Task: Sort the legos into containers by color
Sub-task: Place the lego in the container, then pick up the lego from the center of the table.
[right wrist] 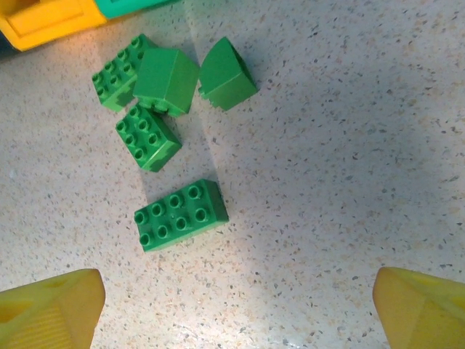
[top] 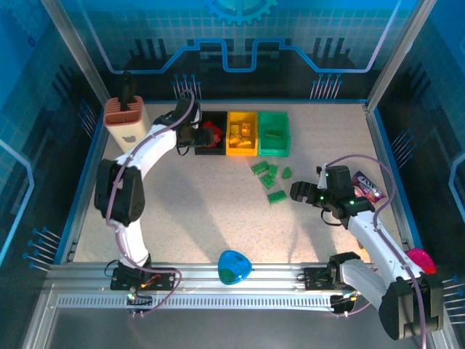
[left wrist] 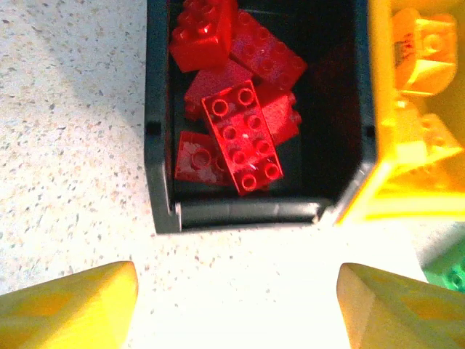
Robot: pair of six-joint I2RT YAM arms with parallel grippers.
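Looks to be at the green stage of the sort, with red legos (left wrist: 243,138) already in the black bin (left wrist: 160,145), yellow legos (left wrist: 425,43) in the yellow bin (left wrist: 385,182), and five green legos (right wrist: 149,138) loose on the worktop (right wrist: 349,145) near the green bin (top: 275,153). Finds the left end effector (left wrist: 236,313) spread open and empty by the black bin's near wall, the right end effector (right wrist: 240,305) likewise open and empty to the right of the green cluster. Calls next, probably, for lowering the right fingers (right wrist: 51,305) astride the long brick (right wrist: 181,214) set apart from the others, closing across its narrow sides, then carrying it to the green bin.
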